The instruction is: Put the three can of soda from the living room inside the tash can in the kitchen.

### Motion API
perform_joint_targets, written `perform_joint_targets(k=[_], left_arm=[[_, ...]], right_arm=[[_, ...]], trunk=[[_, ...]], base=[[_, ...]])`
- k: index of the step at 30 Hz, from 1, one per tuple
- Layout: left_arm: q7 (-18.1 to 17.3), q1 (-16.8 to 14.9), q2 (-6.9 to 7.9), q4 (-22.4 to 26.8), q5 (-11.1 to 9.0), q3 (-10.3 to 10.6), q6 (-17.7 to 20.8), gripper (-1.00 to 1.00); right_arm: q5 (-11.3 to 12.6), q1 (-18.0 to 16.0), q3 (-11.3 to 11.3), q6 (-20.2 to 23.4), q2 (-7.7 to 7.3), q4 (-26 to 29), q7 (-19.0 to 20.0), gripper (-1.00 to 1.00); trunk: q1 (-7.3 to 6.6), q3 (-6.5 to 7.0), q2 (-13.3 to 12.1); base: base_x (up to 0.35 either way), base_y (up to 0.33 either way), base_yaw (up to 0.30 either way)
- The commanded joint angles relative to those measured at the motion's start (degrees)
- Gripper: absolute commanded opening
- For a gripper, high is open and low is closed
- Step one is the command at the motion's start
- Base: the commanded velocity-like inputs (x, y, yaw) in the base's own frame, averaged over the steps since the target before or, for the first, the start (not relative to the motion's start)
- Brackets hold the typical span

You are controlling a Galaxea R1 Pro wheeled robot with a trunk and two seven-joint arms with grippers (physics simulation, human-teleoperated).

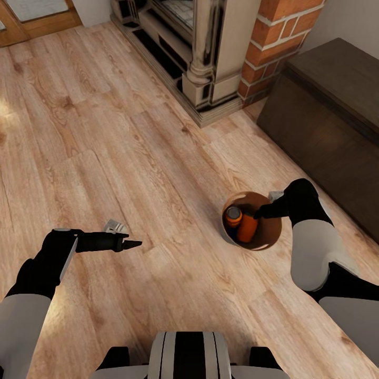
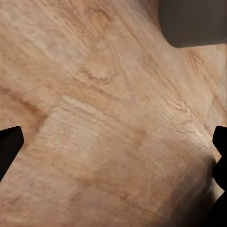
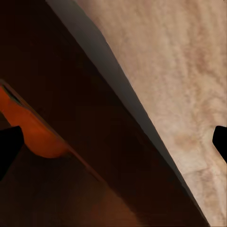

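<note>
The tash can (image 1: 269, 238), grey outside and brown inside, stands on the wood floor at my right. Two orange cans of soda (image 1: 233, 215) (image 1: 247, 229) lie inside it; a dark shape beside them is too small to identify. My right gripper (image 1: 266, 206) is open at the bin's right rim, one finger inside and one outside. In the right wrist view the gripper (image 3: 113, 144) straddles the bin's wall (image 3: 94, 156), with an orange can (image 3: 38, 132) just within. My left gripper (image 1: 129, 236) hangs open over bare floor, as the left wrist view (image 2: 113, 146) also shows.
A red-brick fireplace (image 1: 273, 42) with a stone surround (image 1: 205, 79) stands ahead. A dark wooden chest (image 1: 326, 116) runs along the right, close behind the bin. A wooden door (image 1: 31, 21) is at the far left. Wood floor (image 1: 105, 131) stretches open to the left.
</note>
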State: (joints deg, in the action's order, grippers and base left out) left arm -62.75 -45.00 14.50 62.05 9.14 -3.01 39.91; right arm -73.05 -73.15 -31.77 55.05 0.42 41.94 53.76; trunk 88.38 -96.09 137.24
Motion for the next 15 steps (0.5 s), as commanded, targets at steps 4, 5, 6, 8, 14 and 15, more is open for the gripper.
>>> perform_joint_targets(k=[4,5,6,8,14,15], left_arm=[[0.00,0.00,0.00,0.00,0.00,0.01,0.00,1.00],[0.00,0.00,0.00,0.00,0.00,0.02,0.00,1.00],[0.00,0.00,0.00,0.00,0.00,0.02,0.00,1.00],[0.00,0.00,0.00,0.00,0.00,0.02,0.02,1.00],[0.07,0.00,-0.07,0.00,0.00,0.02,0.09,1.00],[0.07,0.00,-0.07,0.00,0.00,0.02,0.11,1.00]], right_arm=[[0.10,0.15,0.03,0.14,0.06,-0.02,0.02,1.00],[0.10,0.17,0.03,0.14,0.08,-0.02,0.02,1.00],[0.10,0.18,0.04,0.14,0.09,-0.02,0.03,1.00],[0.10,0.19,0.04,0.14,0.08,-0.02,0.03,1.00],[0.10,0.39,0.04,0.13,0.10,-0.02,0.03,1.00],[0.10,0.40,0.04,0.11,0.10,-0.02,0.03,1.00]], trunk=[[0.01,-0.01,0.00],[0.01,-0.01,0.00],[0.01,-0.01,0.00],[0.01,-0.01,0.00],[-1.31,1.07,-2.41],[-1.53,1.25,-2.81]], base=[[0.000,0.000,0.000],[0.000,0.000,0.000],[0.000,0.000,0.000],[0.000,0.000,0.000],[0.000,0.000,0.000],[0.000,0.000,0.000]])
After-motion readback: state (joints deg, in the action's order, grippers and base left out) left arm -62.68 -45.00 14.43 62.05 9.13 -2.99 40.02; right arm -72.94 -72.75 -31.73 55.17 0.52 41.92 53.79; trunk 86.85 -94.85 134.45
